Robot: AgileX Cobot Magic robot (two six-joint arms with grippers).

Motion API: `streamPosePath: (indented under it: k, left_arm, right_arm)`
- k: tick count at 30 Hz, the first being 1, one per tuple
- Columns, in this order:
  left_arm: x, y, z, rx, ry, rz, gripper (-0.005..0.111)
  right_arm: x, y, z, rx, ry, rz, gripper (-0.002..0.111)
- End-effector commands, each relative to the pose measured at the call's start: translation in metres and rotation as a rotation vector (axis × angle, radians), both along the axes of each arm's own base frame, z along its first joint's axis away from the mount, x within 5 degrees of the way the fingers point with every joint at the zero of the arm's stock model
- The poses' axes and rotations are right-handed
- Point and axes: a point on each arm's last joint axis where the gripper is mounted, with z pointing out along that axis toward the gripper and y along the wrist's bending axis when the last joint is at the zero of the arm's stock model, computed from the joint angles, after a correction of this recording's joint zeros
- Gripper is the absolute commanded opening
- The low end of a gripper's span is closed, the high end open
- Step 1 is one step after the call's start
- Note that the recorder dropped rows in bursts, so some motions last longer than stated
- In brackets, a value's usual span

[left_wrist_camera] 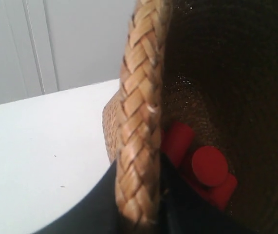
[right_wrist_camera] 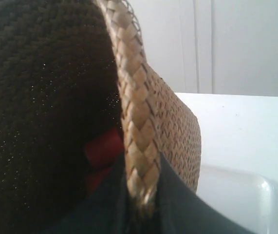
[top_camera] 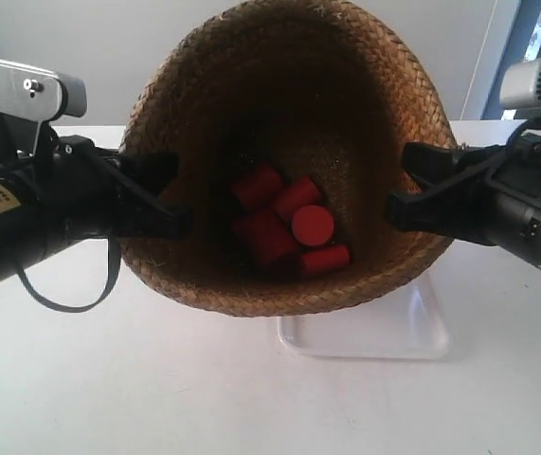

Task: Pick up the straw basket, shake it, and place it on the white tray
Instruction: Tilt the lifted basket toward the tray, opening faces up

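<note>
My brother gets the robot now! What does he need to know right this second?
Grippers: the left gripper is shut on the straw basket rim. The right gripper is shut on the opposite rim.
Things: the basket is held tipped, mouth toward the exterior camera, with red cylinders piled inside. The white tray lies on the table, just below the basket in the exterior view.
Done: gripped, and it looks lifted. A still picture cannot show shaking.
Left: shake if needed, level the basket, set it on the tray, let go.
</note>
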Motion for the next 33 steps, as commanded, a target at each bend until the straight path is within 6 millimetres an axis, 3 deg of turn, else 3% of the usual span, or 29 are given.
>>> streamPosePath:
  k: [1,14,23,33]
  left_arm:
    - [-0.001,0.004,0.009,0.064,-0.132,0.001,0.0]
    - [-0.001,0.003,0.014,0.106,-0.216,-0.009,0.0]
    - [0.006,0.015,0.017,0.078,-0.216,0.079,0.0]
    - [0.006,0.014,0.018,0.087,-0.235,0.069,0.0]
  right_arm:
    - [-0.002,-0.002,0.009,-0.024,-0.088,-0.005,0.0]
    - [0.007,-0.001,0.003,-0.052,-0.095,-0.017,0.0]
    - [0.021,-0.012,-0.008,-0.053,-0.077,-0.191,0.0]
    - [0.021,-0.011,-0.009,-0.062,-0.067,-0.18,0.0]
